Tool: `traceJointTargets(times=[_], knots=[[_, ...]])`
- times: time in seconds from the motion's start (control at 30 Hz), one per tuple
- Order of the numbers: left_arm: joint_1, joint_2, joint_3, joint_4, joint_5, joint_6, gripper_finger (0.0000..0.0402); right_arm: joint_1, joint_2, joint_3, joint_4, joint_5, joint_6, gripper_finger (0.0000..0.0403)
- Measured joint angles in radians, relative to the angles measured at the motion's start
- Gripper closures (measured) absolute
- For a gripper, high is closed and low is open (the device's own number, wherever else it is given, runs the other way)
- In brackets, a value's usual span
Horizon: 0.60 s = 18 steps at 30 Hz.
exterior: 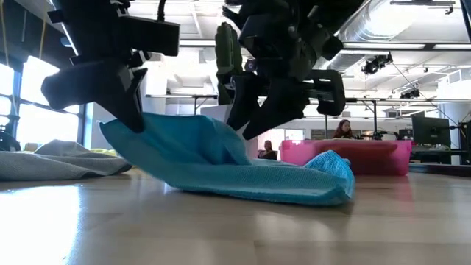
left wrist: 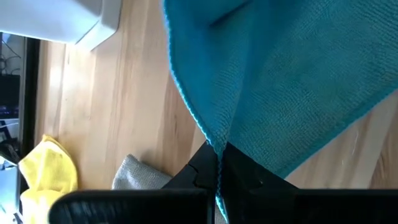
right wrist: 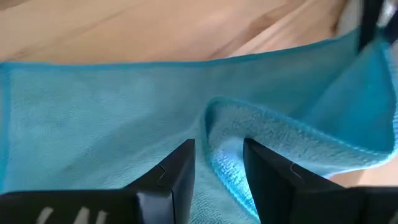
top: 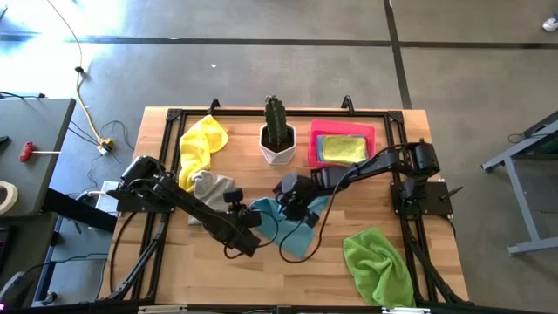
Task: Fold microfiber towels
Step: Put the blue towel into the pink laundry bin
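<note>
Left gripper (left wrist: 217,163) clamped on blue towel (top: 301,228) edge; right gripper (right wrist: 219,163) straddles a fold, fingers apart, over the tabletop (top: 261,270).

Blue towel (top: 301,228) mostly covered from above by both arms; only patches show. Left pincer (left wrist: 217,163) tips pressed together on a blue edge, the pinch spot itself hidden under cloth. Right pincer (right wrist: 219,163) fingers straddle a raised fold; whether they press it, can't tell. Grey towel (top: 209,187) partly under the left arm. Green towel (top: 377,266) close to the near edge of the high view. Folded cloths in the pink tray (top: 316,133) too small to count. Person (exterior: 343,129) behind the surface blurred, low view.
</note>
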State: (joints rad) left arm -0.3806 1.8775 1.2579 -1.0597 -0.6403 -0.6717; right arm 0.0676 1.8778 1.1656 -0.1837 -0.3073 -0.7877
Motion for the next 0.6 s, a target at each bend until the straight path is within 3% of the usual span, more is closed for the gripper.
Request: traceJointTargets(times=[0.4, 0.6], knots=[[-0.001, 0.0, 0.0, 0.002, 0.003, -0.007, 0.0401, 0.001, 0.021, -0.002, -0.069, -0.01, 0.002, 0.0309], [-0.018, 0.0, 0.0, 0.012, 0.065, -0.008, 0.0401, -0.002, 0.021, -0.002, -0.144, 0.133, 0.052, 0.0314]])
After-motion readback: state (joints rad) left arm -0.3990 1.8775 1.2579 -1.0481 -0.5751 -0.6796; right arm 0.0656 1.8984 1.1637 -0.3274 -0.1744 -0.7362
